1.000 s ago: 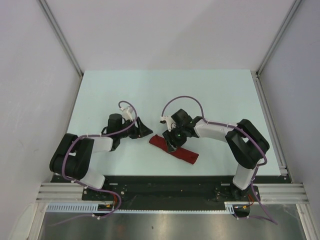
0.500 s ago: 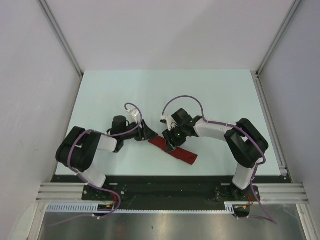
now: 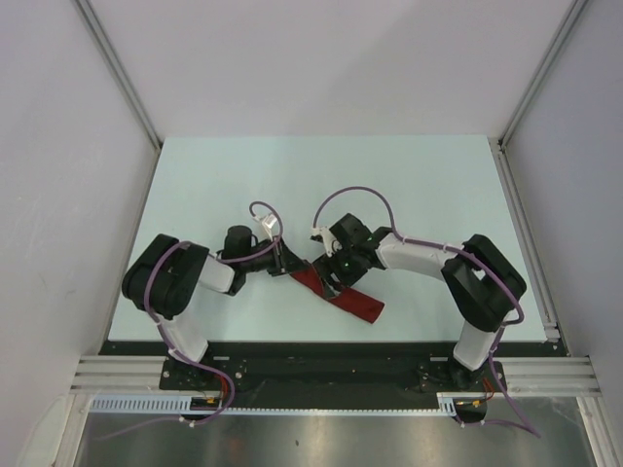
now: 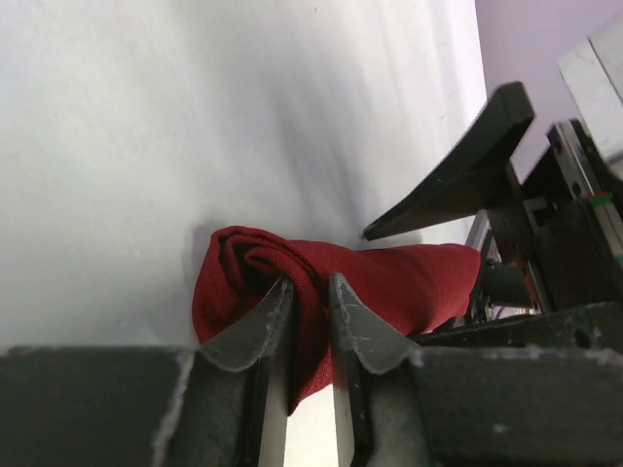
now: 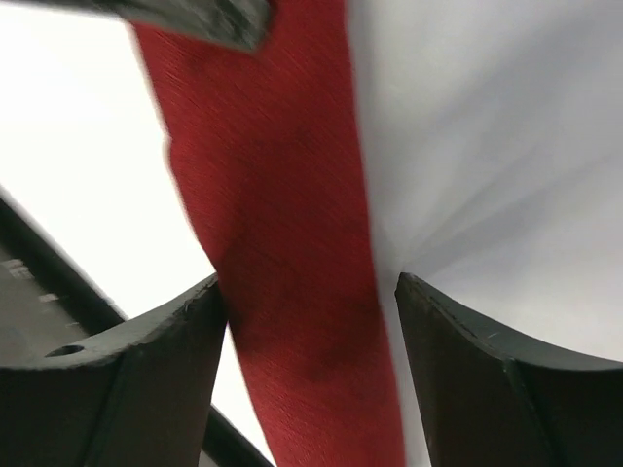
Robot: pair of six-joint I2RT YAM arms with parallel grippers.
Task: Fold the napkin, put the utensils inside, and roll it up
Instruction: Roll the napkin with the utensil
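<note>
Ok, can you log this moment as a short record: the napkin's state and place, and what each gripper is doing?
napkin: dark red, rolled into a long strip, lying diagonally on the table
left gripper: shut on a fold at the napkin's rolled end
right gripper: open, one finger on each side of the strip
arms: both meet at the napkin's left end

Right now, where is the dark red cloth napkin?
Top view: the rolled dark red cloth napkin lies centre-front on the table, left gripper pinching its left end, open right gripper straddling it.
</note>
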